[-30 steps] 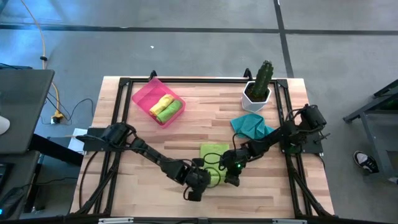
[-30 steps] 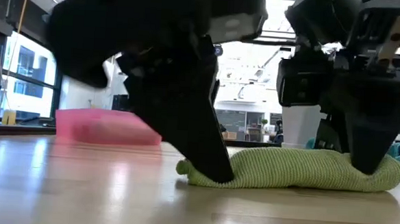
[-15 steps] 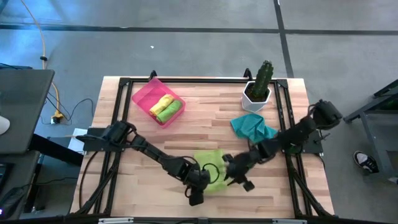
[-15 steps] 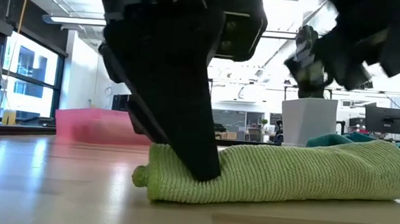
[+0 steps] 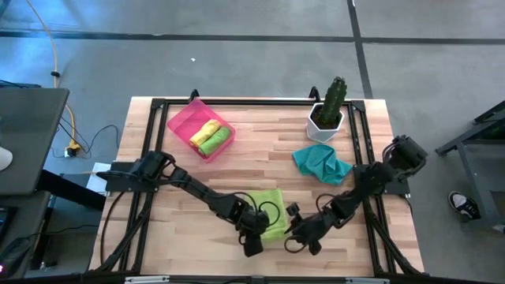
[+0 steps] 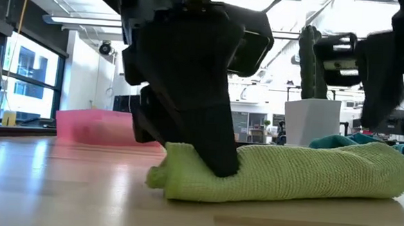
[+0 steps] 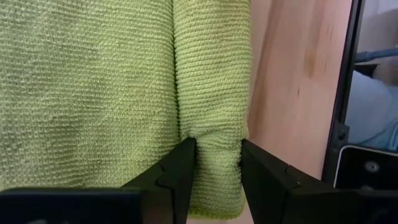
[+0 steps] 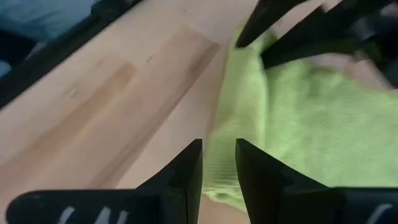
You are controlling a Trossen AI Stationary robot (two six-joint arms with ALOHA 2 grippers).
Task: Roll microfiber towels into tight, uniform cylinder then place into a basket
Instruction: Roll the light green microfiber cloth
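A lime green towel [image 5: 270,213] lies partly rolled near the table's front edge. Its rolled part [image 7: 211,74] sits beside the flat part [image 7: 87,81]. My left gripper [image 7: 217,149] is shut on the roll near its left end [image 6: 185,178]. My right gripper [image 8: 219,155] hangs at the towel's right end [image 5: 293,233], fingers slightly apart with nothing between them. In the low view it stands above the cloth. The pink basket [image 5: 183,120] at the far left holds a yellow roll [image 5: 207,130] and a green roll [image 5: 215,142]. A teal towel [image 5: 319,163] lies crumpled at the right. My left gripper pinches the green towel's rolled edge [image 7: 214,134] between its two fingers, close to the roll's end. The fingers slant down from above and lie across the roll. The cloth bulges in the gap between them. The roll rests on the table.
A white pot with a green cactus [image 5: 326,117] stands at the far right, just beyond the teal towel. A black frame [image 5: 237,102] runs along the table's edges. Bare wood lies between the basket and the green towel.
My right gripper has let go of the towel's right end, risen and drawn toward the near edge while rolling about its wrist. My left gripper has turned with the roll in its fingers. The green roll stands thicker in the low view than a second ago.
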